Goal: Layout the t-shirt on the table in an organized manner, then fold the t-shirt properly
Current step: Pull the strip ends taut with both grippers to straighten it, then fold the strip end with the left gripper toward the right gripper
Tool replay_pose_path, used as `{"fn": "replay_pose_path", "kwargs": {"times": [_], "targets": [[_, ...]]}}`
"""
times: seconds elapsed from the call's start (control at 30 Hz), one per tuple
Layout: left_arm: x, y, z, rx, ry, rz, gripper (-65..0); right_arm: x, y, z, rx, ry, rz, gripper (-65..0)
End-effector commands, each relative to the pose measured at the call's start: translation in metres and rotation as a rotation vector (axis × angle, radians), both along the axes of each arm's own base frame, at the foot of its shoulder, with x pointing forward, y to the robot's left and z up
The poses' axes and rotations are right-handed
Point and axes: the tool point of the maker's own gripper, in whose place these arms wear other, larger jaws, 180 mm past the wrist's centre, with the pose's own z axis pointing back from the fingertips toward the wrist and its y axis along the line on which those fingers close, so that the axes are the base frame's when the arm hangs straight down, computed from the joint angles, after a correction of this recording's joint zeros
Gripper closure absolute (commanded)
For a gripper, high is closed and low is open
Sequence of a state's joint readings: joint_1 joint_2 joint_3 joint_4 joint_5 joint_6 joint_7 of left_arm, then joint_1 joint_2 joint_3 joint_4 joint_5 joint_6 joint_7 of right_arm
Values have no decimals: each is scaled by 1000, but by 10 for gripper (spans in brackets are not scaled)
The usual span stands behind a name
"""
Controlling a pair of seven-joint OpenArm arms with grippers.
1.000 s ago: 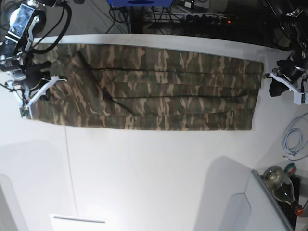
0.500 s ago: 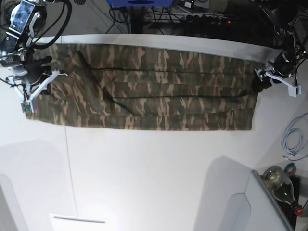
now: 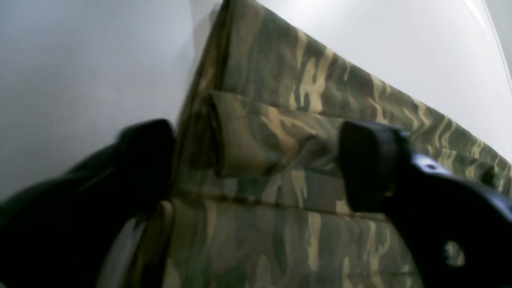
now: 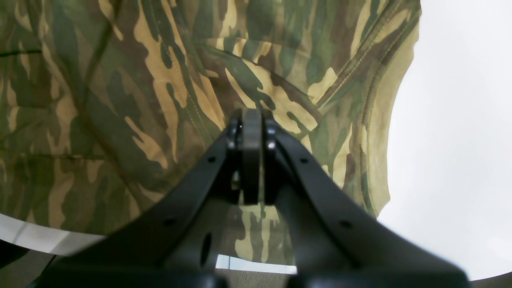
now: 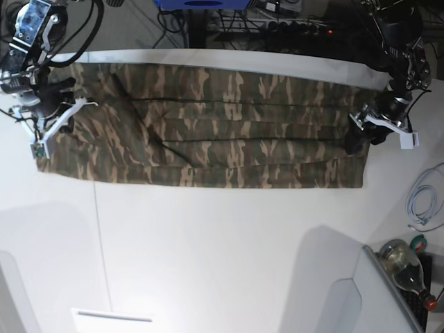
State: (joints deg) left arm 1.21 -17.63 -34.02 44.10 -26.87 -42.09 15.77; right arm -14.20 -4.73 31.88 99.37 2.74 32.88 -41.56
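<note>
With the t-shirt (image 5: 208, 128) spread across the table (image 5: 208, 257), the left gripper (image 3: 256, 160), jaws spread at its 3 o'clock hem, risks dragging folds; the right gripper (image 4: 251, 160) hangs with jaws pressed together.

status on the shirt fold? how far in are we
Done: the t-shirt lies on the table as a long flat strip, sides apparently folded in. In hand: the left gripper is open, straddling the strip's layered end edge; the right gripper is shut over the other end, no cloth visibly pinched. Left: folding the strip end to end into a compact stack.
</note>
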Motion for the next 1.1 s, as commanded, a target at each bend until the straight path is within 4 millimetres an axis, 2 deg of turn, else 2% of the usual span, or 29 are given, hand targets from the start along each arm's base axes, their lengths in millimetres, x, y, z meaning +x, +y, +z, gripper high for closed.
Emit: {"fn": "replay_pose_path", "kwargs": {"times": [0.0, 0.2, 0.3, 0.33, 0.53, 0.63, 0.7, 0.8, 0.9, 1.07], "targets": [[-37, -13, -37, 15, 213, -73, -513, 9, -2, 11, -5, -49, 1, -8], [-36, -13, -36, 14, 212, -75, -248, 10, -2, 11, -3, -51, 3, -8], [-35, -14, -36, 13, 211, -75, -33, 10, -2, 11, -3, -51, 3, -8], [-32, -14, -35, 13, 204, -75, 0, 10, -2, 11, -3, -51, 3, -8], [-8, -2, -16, 51, 105, -49, 0, 11, -2, 11, -3, -53, 3, -8], [6, 17, 9, 125, 47, -64, 0, 11, -1, 11, -2, -53, 2, -8], [14, 20, 25, 167, 6, -84, 0, 11, -1, 11, -2, -53, 2, -8], [12, 21, 46, 237, -38, -124, 0, 10, -1, 11, -2, -51, 2, -8], [11, 8, 70, 304, -92, -193, 0, 10, -1, 11, -2, -51, 2, -8], [7, -65, 84, 321, -151, -409, 0, 12, -1, 12, -2, -53, 2, -8]]}}
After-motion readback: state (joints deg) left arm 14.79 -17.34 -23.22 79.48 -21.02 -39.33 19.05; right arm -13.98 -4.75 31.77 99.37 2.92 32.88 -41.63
